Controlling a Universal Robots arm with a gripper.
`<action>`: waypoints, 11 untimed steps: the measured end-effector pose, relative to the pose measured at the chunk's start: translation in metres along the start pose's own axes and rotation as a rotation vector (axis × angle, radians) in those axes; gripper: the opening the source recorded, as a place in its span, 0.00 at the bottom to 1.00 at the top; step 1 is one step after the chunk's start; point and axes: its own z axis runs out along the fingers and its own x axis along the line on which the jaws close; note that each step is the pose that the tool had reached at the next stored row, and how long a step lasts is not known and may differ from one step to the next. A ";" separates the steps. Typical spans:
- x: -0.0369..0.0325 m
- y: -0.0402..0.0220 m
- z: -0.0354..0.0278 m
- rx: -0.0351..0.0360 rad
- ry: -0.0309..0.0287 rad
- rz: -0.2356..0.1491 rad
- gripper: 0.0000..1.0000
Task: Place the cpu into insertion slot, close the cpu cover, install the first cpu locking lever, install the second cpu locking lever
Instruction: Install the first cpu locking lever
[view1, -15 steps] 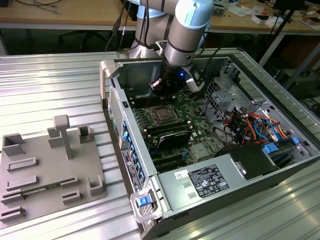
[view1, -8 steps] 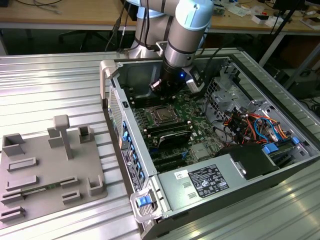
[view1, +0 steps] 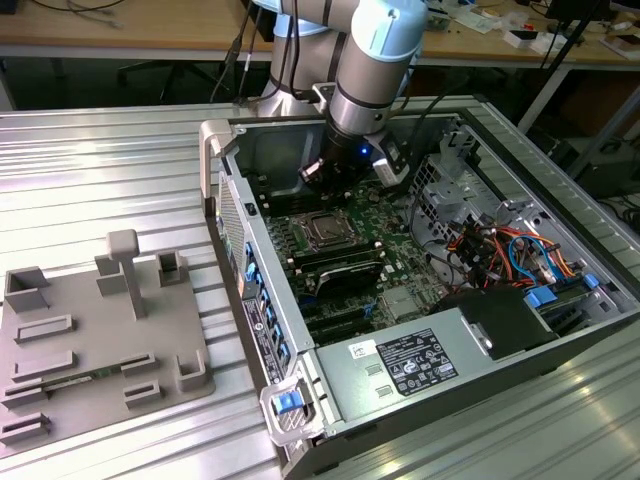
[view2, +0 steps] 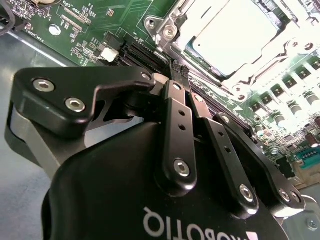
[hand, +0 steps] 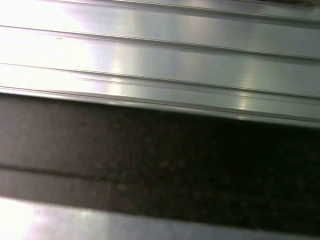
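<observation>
The black two-fingered gripper (view2: 181, 70) was seen in the second wrist view with its fingers pressed together, nothing held between them, just beside the silver-rimmed square insertion slot (view2: 235, 42). The silver-topped square cpu (view2: 232, 35) was seated in that slot, framed by the thin silver metal cpu cover (view2: 175, 35). In the exterior view the slot (view1: 325, 230) was found on the green circuit board (view1: 400, 240) inside the open grey computer case (view1: 560, 190).
</observation>
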 end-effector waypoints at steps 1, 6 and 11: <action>0.0000 0.0000 0.0000 0.0001 0.0000 0.000 0.11; -0.0002 0.0005 -0.0005 0.0001 0.0001 0.000 0.11; -0.0002 0.0009 -0.0017 0.0001 0.0000 0.000 0.11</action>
